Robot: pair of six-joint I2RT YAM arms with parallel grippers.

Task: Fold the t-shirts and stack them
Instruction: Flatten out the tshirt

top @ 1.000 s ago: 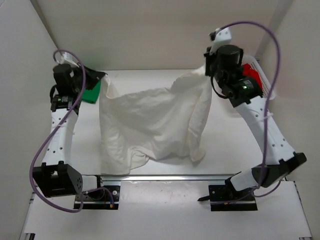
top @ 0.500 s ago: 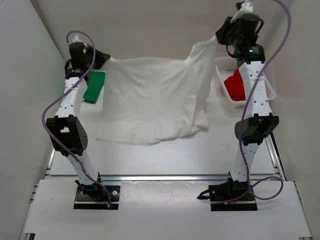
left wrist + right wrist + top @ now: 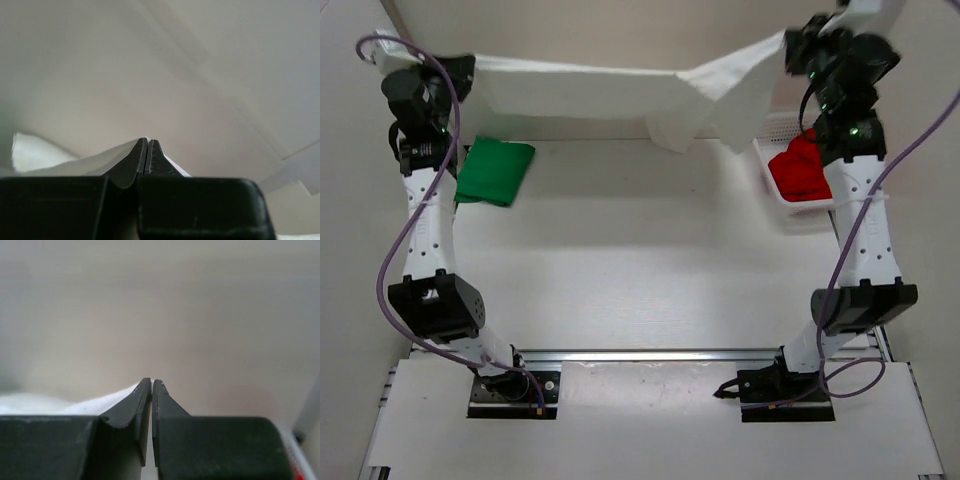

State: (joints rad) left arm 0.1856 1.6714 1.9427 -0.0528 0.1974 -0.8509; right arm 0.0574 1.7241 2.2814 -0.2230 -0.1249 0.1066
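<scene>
Both arms raised at the far side of the table (image 3: 640, 260).

Left gripper (image 3: 147, 142): jaws pinched tight on the left end of the white t-shirt (image 3: 590, 95).

Right gripper (image 3: 151, 382): jaws clamped on the shirt's right end.

Shirt hangs spread between the two grippers, clear of the table, with a fold drooping right of centre.

Green t-shirt (image 3: 495, 172) lies folded on the table, far left.

Red t-shirt (image 3: 802, 170) sits bunched in the white mesh basket (image 3: 772, 125), far right.

white t-shirt (image 3: 610, 95): plain, no print
green t-shirt (image 3: 495, 172): bright, solid
red t-shirt (image 3: 805, 170): solid, no print
basket (image 3: 802, 207): white mesh
arm links (image 3: 425, 220): white, black joints
cables (image 3: 384, 280): purple
table (image 3: 640, 250): off-white, unpatterned
</scene>
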